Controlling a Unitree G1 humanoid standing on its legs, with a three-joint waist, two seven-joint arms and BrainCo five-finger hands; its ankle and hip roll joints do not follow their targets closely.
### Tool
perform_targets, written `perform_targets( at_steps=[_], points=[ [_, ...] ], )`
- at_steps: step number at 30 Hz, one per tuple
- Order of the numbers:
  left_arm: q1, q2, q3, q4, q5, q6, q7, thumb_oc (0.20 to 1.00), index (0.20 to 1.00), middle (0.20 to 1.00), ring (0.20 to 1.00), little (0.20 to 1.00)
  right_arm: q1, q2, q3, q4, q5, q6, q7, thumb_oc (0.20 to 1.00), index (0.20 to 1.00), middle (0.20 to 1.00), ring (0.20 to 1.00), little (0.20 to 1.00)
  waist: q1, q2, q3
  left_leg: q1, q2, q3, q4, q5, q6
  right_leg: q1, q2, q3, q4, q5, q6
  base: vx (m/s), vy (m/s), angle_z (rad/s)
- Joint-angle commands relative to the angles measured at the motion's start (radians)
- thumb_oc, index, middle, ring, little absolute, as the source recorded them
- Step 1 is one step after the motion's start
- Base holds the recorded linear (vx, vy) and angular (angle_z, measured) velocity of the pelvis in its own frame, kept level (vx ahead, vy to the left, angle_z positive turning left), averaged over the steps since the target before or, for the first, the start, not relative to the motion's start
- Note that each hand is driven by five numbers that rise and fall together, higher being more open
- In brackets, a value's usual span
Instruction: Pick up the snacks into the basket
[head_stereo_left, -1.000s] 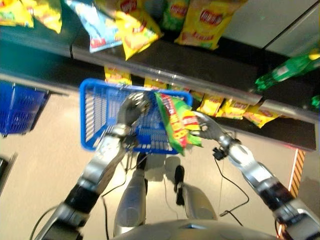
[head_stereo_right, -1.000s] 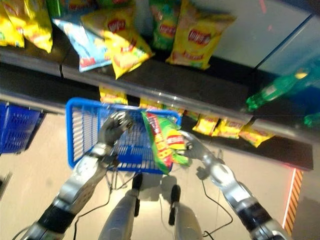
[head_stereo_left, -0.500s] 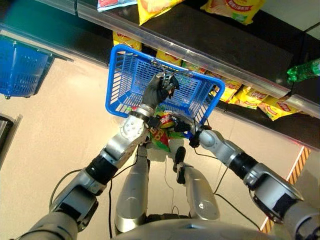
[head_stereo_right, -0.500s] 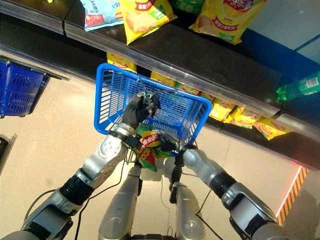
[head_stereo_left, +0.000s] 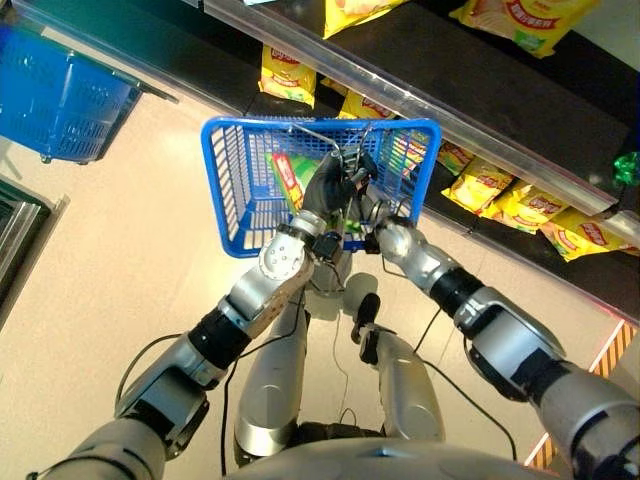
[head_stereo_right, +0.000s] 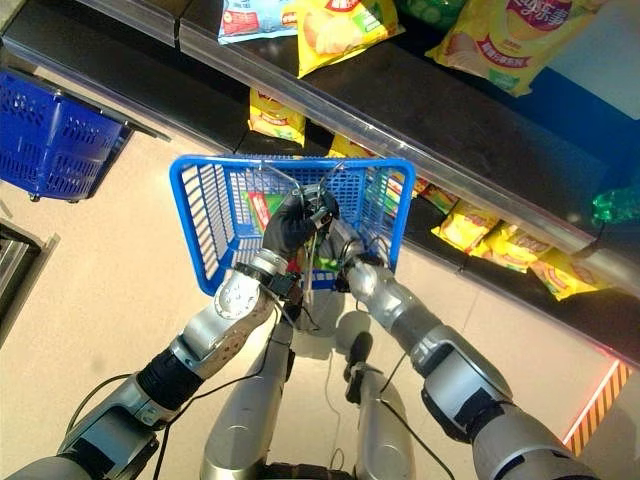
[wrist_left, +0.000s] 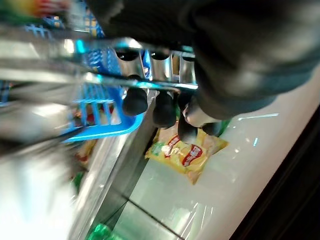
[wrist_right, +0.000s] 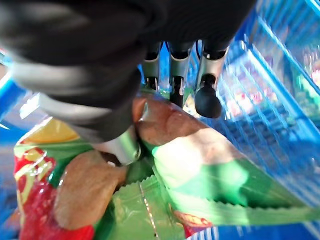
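Inside blue basket (head_stereo_left: 228, 190), green-red snack bag (wrist_right: 150, 200), crinkled

Snack bag (wrist_right: 165, 165): now lying inside the blue basket (head_stereo_left: 228, 190), no longer hanging beneath its rim.
Right hand (head_stereo_left: 375, 222): reaching over the basket's near wall.

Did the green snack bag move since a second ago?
Yes. The green snack bag, pinched in the right hand, went from outside the blue basket's near rim to down inside it.
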Motion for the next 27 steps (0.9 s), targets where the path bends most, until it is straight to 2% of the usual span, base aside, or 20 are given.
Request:
perform_targets(
  at_steps=[1,5,6,7,12,16,17,20,25,26,27],
  points=[
    [-0.106,-0.082,-0.008,-0.168,-0.006,-0.105,-0.058,0.200,0.200,0.200,0.200,0.200,-0.059,-0.014,-0.032,-0.025,0.014,-0.005,-0.048,0.200,0.200,0.200,0.200,0.200,0.004,0.022,-0.018,-0.003,-0.033,0.036,0.109,-0.148,0.010,-0.003,-0.031,0.008,-0.123,0.115,0.034,0.03,0.026,0.10],
    [-0.104,-0.074,-0.025,-0.167,-0.013,-0.096,-0.073,0.200,0.200,0.200,0.200,0.200,-0.099,-0.012,-0.027,0.024,0.021,0.006,-0.053,0.200,0.200,0.200,0.200,0.200,0.011,0.025,-0.023,-0.004,-0.038,0.035,0.111,-0.151,0.012,-0.001,-0.034,0.008,-0.124,0.116,0.036,0.01,0.006,0.01],
    [-0.097,-0.068,-0.026,-0.168,-0.014,-0.090,-0.084,0.200,0.200,0.200,0.200,0.200,-0.110,0.014,-0.010,0.069,0.028,0.013,-0.031,0.576,0.576,0.576,0.576,0.576,0.016,0.024,-0.028,-0.003,-0.039,0.036,0.112,-0.152,0.012,0.003,-0.035,0.008,-0.128,0.119,0.036,0.00,0.000,0.00],
    [-0.097,-0.068,-0.026,-0.168,-0.014,-0.090,-0.084,0.200,0.200,0.200,0.200,0.200,-0.111,0.014,-0.010,0.069,0.028,0.013,-0.031,1.000,1.000,1.000,1.000,1.000,0.015,0.024,-0.028,-0.003,-0.039,0.036,0.112,-0.152,0.012,0.003,-0.035,0.008,-0.128,0.119,0.036,0.03,0.028,-0.01],
    [-0.078,-0.064,-0.018,-0.166,-0.019,-0.083,-0.090,0.200,0.200,0.200,0.200,0.200,-0.102,0.041,-0.002,0.098,0.058,0.014,-0.003,1.000,1.000,1.000,1.000,1.000,0.014,0.022,-0.036,0.008,-0.038,0.039,0.103,-0.151,0.011,0.018,-0.035,0.008,-0.144,0.124,0.037,0.03,0.020,0.00],
    [-0.014,-0.043,0.039,-0.162,-0.008,-0.071,-0.093,0.200,0.200,0.200,0.200,0.200,-0.007,0.030,-0.011,0.015,0.061,0.006,0.011,1.000,1.000,1.000,1.000,1.000,0.000,0.002,-0.074,0.033,-0.031,0.051,0.086,-0.155,0.012,0.046,-0.031,0.020,-0.187,0.140,0.047,0.07,0.050,-0.01],
    [0.042,-0.025,0.088,-0.154,0.000,-0.062,-0.095,0.200,0.200,0.200,0.200,0.200,0.091,0.005,-0.016,-0.091,0.047,0.002,0.037,1.000,1.000,1.000,1.000,1.000,-0.014,-0.014,-0.101,0.047,-0.023,0.061,0.081,-0.159,0.012,0.064,-0.032,0.030,-0.207,0.148,0.053,0.10,0.073,-0.05],
    [0.145,0.016,0.188,-0.135,0.031,-0.055,-0.102,0.200,0.200,0.200,0.200,0.200,0.257,-0.066,-0.044,-0.256,0.013,-0.017,0.096,1.000,1.000,1.000,1.000,1.000,-0.035,-0.030,-0.137,0.078,-0.012,0.081,0.071,-0.175,0.015,0.094,-0.031,0.041,-0.236,0.161,0.062,0.09,0.074,-0.22],
    [0.380,0.103,0.402,-0.097,0.069,-0.050,-0.128,0.200,0.200,0.200,0.200,0.200,0.603,-0.246,-0.184,-0.486,0.004,-0.065,0.198,1.000,1.000,1.000,1.000,1.000,-0.076,-0.053,-0.208,0.134,-0.001,0.124,0.046,-0.193,0.026,0.135,-0.036,0.065,-0.287,0.196,0.081,0.08,0.078,-0.28],
    [0.381,0.103,0.402,-0.098,0.069,-0.050,-0.128,0.200,0.200,0.200,0.200,0.200,0.605,-0.247,-0.185,-0.488,0.004,-0.064,0.199,1.000,1.000,1.000,1.000,1.000,-0.077,-0.054,-0.211,0.132,-0.003,0.124,0.042,-0.188,0.027,0.132,-0.038,0.065,-0.289,0.199,0.082,0.07,0.078,-0.27],
    [0.474,0.122,0.489,-0.071,0.089,-0.050,-0.134,0.200,0.200,0.200,0.200,0.200,0.735,-0.311,-0.257,-0.584,0.028,-0.088,0.240,1.000,1.000,1.000,1.000,1.000,-0.096,-0.061,-0.233,0.157,0.004,0.141,0.025,-0.189,0.028,0.140,-0.029,0.084,-0.305,0.207,0.085,0.06,0.053,-0.31]
  ],
)
